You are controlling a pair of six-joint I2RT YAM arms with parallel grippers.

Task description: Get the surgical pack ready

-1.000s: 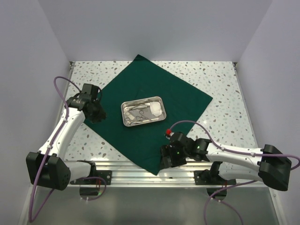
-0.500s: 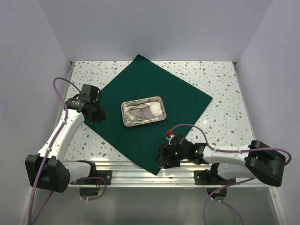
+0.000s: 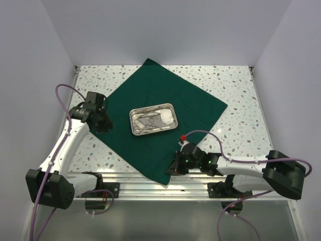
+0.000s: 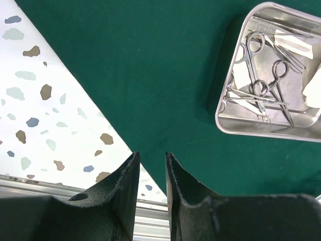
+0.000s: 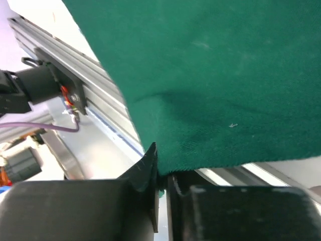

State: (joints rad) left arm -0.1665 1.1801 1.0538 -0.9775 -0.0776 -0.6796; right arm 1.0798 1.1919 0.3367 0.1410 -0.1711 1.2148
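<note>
The surgical pack [image 3: 170, 98] is a dark green cloth spread flat like a diamond on the speckled table. A steel tray [image 3: 132, 123] with metal instruments [image 4: 266, 90] and white gauze [image 3: 167, 117] sits at its middle. My right gripper [image 3: 171, 169] is at the cloth's near corner, and in the right wrist view the right gripper [image 5: 163, 168] is shut on the cloth's hem [image 5: 200, 155]. My left gripper [image 3: 104, 122] hovers over the cloth's left corner. There the left gripper [image 4: 152, 156] stands open by a narrow gap with nothing between its fingers, above the cloth edge [image 4: 100, 90].
An aluminium rail [image 3: 130, 183] runs along the table's near edge, right under the pinched corner. White walls close the table [image 3: 241, 100] on the left, back and right. Purple cables loop off both arms.
My right gripper slid a little left onto the cloth's near corner and closed on it. The left arm has barely shifted, its jaws unchanged.
</note>
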